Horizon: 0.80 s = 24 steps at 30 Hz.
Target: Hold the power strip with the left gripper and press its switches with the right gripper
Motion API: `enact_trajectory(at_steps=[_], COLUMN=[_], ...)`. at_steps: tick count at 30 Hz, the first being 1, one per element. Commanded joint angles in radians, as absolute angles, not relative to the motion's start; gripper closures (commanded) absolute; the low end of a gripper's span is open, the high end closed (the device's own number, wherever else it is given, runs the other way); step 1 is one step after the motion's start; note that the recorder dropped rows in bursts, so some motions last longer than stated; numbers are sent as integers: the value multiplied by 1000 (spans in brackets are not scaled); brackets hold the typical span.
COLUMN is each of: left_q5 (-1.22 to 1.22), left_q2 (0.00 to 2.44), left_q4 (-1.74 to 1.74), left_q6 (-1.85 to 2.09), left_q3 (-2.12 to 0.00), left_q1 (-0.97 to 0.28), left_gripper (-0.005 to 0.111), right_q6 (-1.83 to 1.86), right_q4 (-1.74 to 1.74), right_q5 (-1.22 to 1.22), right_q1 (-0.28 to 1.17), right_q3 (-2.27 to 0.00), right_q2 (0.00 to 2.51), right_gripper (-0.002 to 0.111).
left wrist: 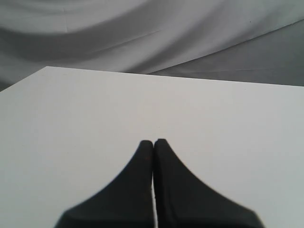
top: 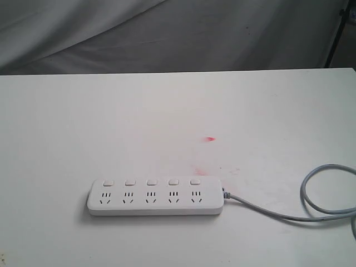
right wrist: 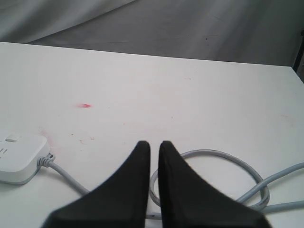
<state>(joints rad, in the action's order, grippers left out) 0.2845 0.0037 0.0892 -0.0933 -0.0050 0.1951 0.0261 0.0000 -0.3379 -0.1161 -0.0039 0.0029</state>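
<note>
The white power strip lies flat on the white table, near its front edge. Its five square switches run in a row above the sockets. The grey cable leaves the right end and loops to the right. Neither gripper shows in the exterior view. My left gripper is shut with its tips touching, above bare table. My right gripper is shut on nothing, a thin slit between its fingers, above the cable loop. The strip's cable end and one switch lie apart from the right gripper.
A small red mark and faint pink smears stain the table behind the strip. Grey cloth hangs behind the table's far edge. A dark stand leg shows at the back right.
</note>
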Motion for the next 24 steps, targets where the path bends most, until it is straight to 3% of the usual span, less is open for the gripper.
enact_trajectory(at_steps=[1,16,24], left_q5=[281,277,111], left_q2=[0,0,0], left_q4=[133,302,318], left_q6=[-68,-48,-45], left_q3=[0,0,0], left_q1=[198,198,198], left_gripper=[107,107,107], right_q6=[26,26,26], right_q4=[0,0,0], right_q5=[-337,-337,-337], right_q1=[-120,-120,-120], right_q3=[0,0,0], right_q2=[0,0,0], right_gripper=[101,101,101])
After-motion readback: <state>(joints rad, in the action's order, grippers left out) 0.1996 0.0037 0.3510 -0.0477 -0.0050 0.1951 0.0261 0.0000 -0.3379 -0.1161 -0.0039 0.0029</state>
